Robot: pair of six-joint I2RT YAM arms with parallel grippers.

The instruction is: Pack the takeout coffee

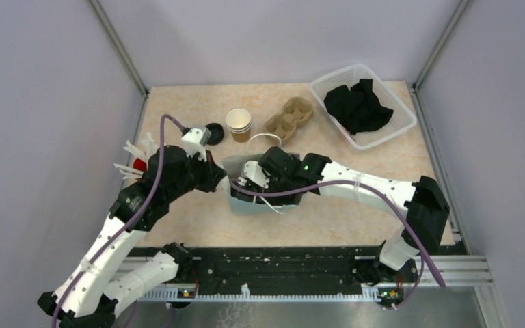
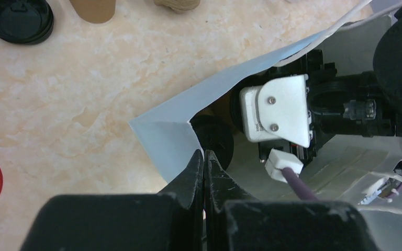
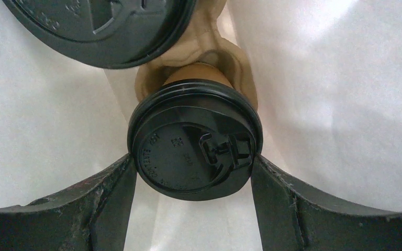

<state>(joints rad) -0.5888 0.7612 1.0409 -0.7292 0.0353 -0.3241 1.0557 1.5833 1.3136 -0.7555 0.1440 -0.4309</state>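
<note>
R gripper [image 3: 192, 161] is clamping black-lidded kraft cup [image 3: 193, 141] btwn fingers; L gripper [image 2: 204, 157], closed tight, is pinching white bag [image 2: 162, 136] edge.

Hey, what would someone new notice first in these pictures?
The right pincer reaches deep into the white bag standing mid-table, its fingers against both sides of a lidded cup. The left pincer, shut, pinches the bag's open edge. At the far right, a white basket holds black cloth.
</note>
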